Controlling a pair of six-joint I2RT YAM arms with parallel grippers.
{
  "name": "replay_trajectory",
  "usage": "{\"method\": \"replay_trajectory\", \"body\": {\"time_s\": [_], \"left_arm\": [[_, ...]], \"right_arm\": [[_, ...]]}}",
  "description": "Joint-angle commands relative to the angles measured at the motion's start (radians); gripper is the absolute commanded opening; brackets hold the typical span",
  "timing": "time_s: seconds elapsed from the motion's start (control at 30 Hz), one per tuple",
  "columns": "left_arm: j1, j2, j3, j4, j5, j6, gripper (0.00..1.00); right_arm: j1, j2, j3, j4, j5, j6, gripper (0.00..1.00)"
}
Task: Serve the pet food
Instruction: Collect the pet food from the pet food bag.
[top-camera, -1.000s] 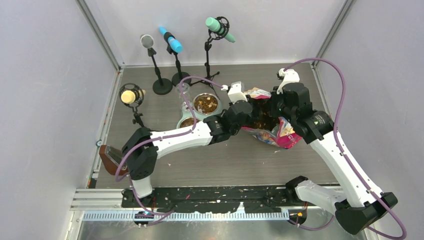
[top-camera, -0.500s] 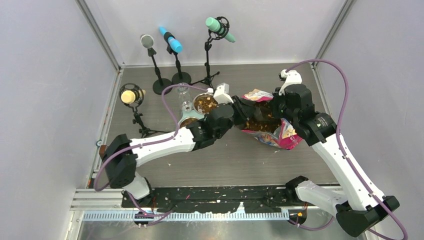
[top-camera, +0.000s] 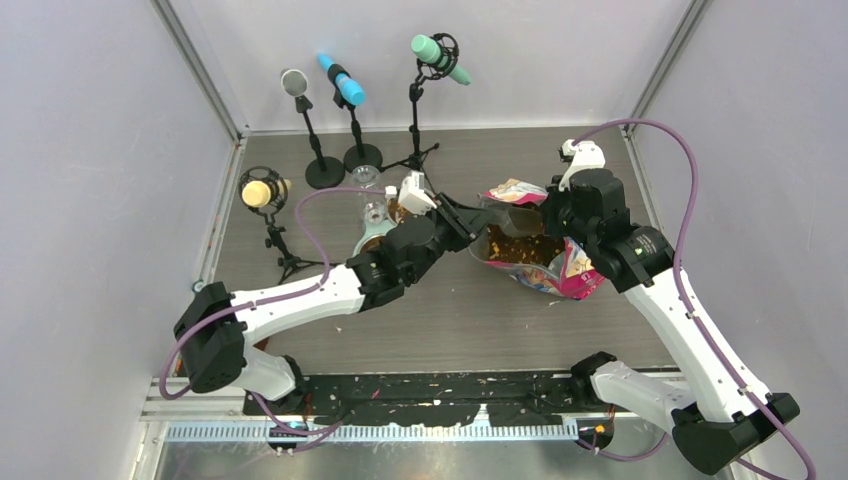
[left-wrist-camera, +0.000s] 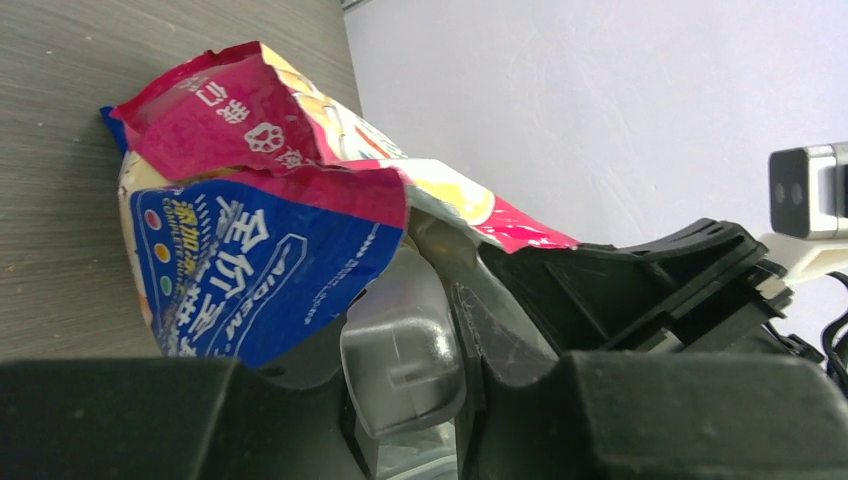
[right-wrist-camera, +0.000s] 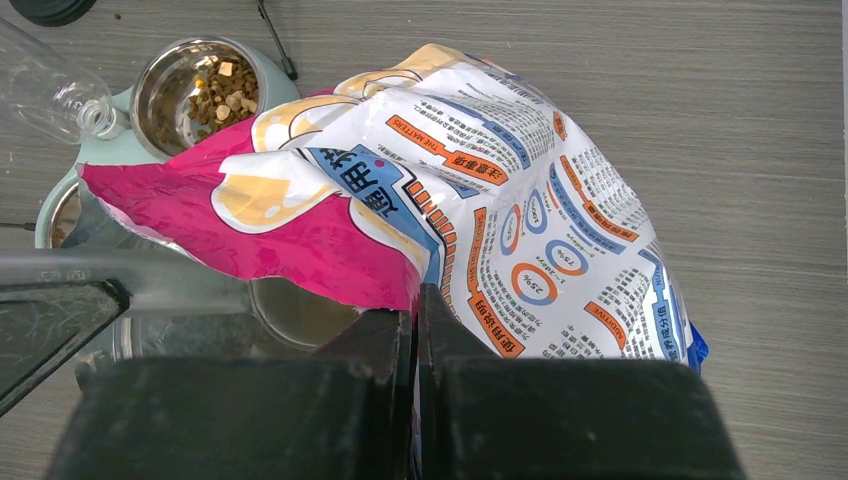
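The right fingers (right-wrist-camera: 415, 325) are pressed together on the pink lip of the bag (right-wrist-camera: 520, 200). The left fingers (left-wrist-camera: 408, 395) are clamped on the clear scoop (left-wrist-camera: 400, 350) at the bag's mouth. Pet food (top-camera: 515, 248) is seen inside, centre right. Should the lip slip, spillage over the surface (top-camera: 450, 320) is judged likely.

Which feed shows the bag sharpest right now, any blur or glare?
Right wrist: bag print sharp, evenly lit. Left wrist: clear scoop soft near the lens, wall behind bright. Top external: even light, kibble tiny.
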Motion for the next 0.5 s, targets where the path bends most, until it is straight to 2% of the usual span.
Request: {"method": "replay_trajectory", "body": {"time_s": [0.0,0.17,0.33,0.47], "left_arm": [[0.013,-0.059,-0.032,0.124,0.008,-0.039,0.0],[0.01,-0.025,0.026,0.01,0.006,0.059,0.0],[-0.018,0.082,0.154,-0.114,0.051,0.24,0.0],[-0.065,0.139,0.229,-0.173,0.0,0.364,0.0]], "right_arm": [[-0.002,-0.027,0.06,0.002,0.046,-0.003,0.05],[-0.002,-0.023,0.057,0.002,0.047,-0.002,0.05],[-0.002,-0.019,0.062,0.002,0.053,-0.004,0.05],[-0.002,-0.016,0.064,0.004,0.045,-0.002,0.05]]}}
